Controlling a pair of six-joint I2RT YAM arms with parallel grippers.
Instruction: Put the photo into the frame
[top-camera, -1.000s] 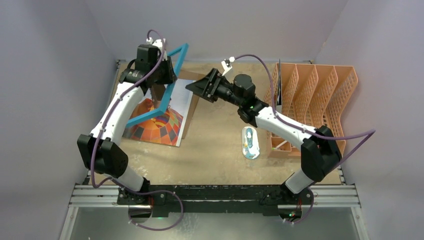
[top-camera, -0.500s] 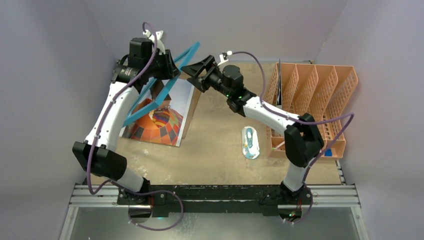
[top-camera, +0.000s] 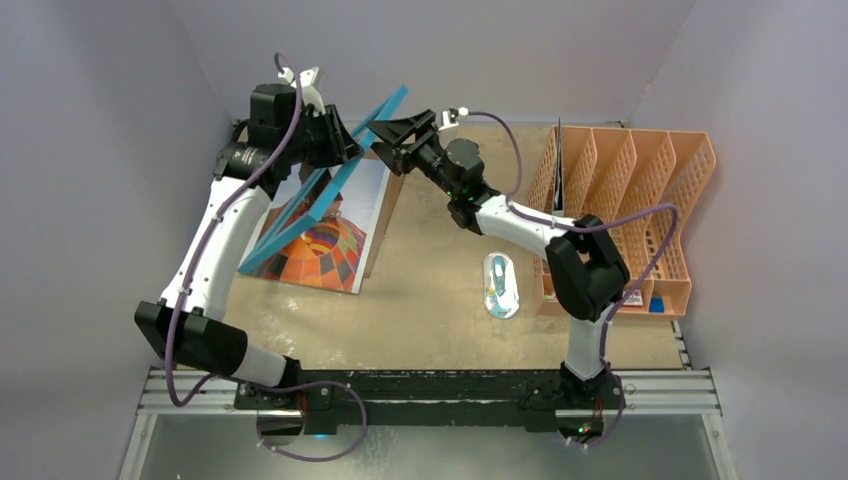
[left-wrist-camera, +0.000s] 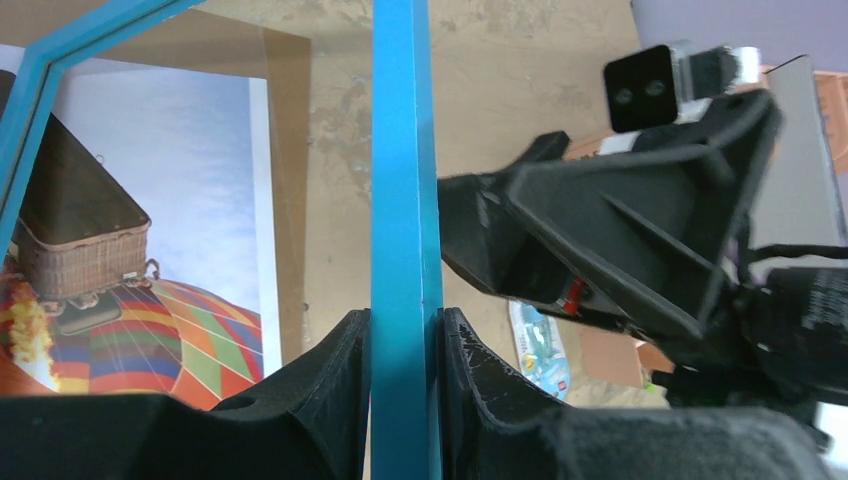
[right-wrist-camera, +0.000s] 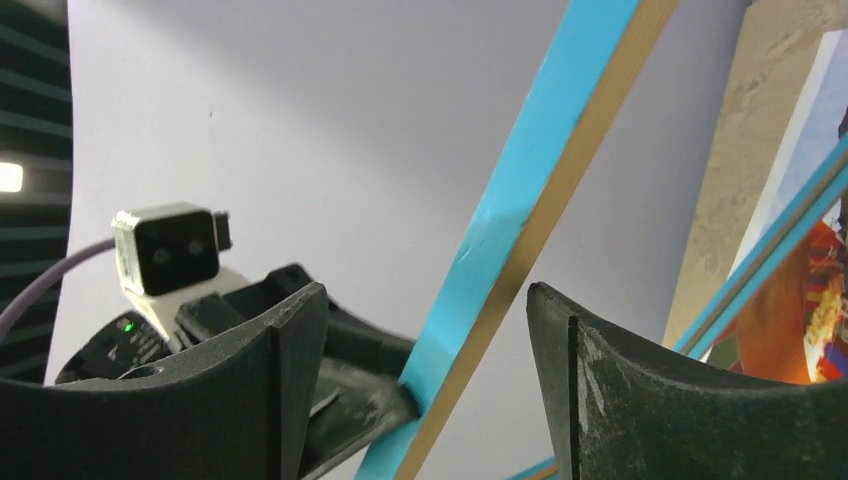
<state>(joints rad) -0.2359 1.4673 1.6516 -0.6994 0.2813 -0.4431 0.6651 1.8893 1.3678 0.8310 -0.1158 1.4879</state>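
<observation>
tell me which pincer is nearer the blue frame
Left. The left pincer is clamped on the frame's border; the right pincer is open, straddling that border with gaps on both sides.

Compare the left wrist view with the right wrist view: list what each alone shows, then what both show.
Only the left wrist view: the balloon's brown basket on the paper photo print, and a small white-and-blue oval item on the tan table. Only the right wrist view: the light wood edge of the thin bright blue picture frame. Both: the frame, part of the photo, the table, and both grippers, the left gripper clamped on a frame rail and the right gripper open around a rail.
</observation>
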